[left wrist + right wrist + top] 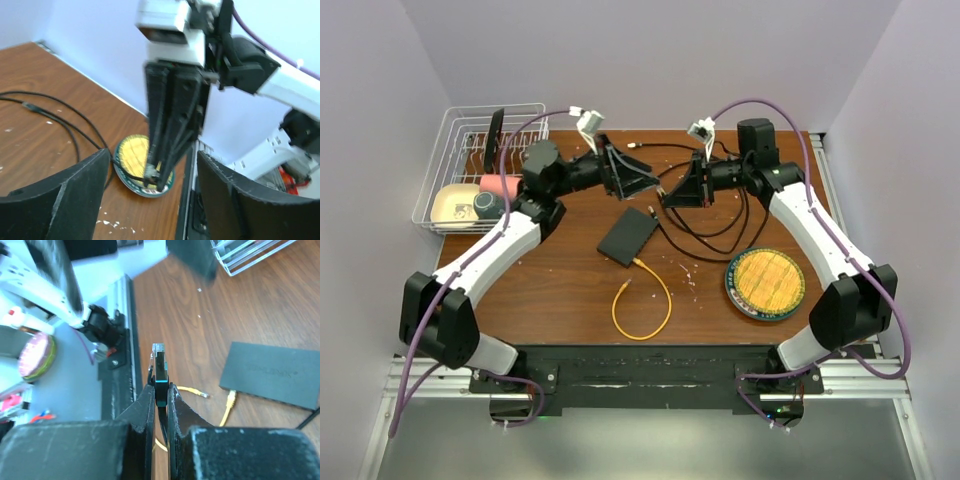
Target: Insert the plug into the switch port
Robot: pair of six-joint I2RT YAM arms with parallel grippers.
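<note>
You are working over a brown wooden tabletop (pixel 570 290), with both arms reaching in toward its far middle. The switch (pixel 628 236), a flat matte-black box, is lying near the centre of the tabletop, just nearer you than the two pincers and apart from the plug, which is being held up off the wood. A yellow cable (pixel 642 300) is looping in front of the switch, with one end meeting its near edge. That suggests the sockets are running along that edge, though they are too small to make out. A black cable (pixel 715 225) is lying in loose loops under the right arm and appears to belong to the plug. Your left pincer (pixel 638 182) is hanging wide open and empty beyond the far end of the switch. Your right pincer (pixel 160 390) is clamping the plug (pixel 160 365), a small black body with a clear tip pointing straight out past the fingers. To do this step well, you are aiming to hand the plug over to your left pincer, closing it on the plug before the right one lets go. The switch looks light and likely to slide, so bracing it with the freed pincer is worth considering, as is watching the black loops for snagging.
</note>
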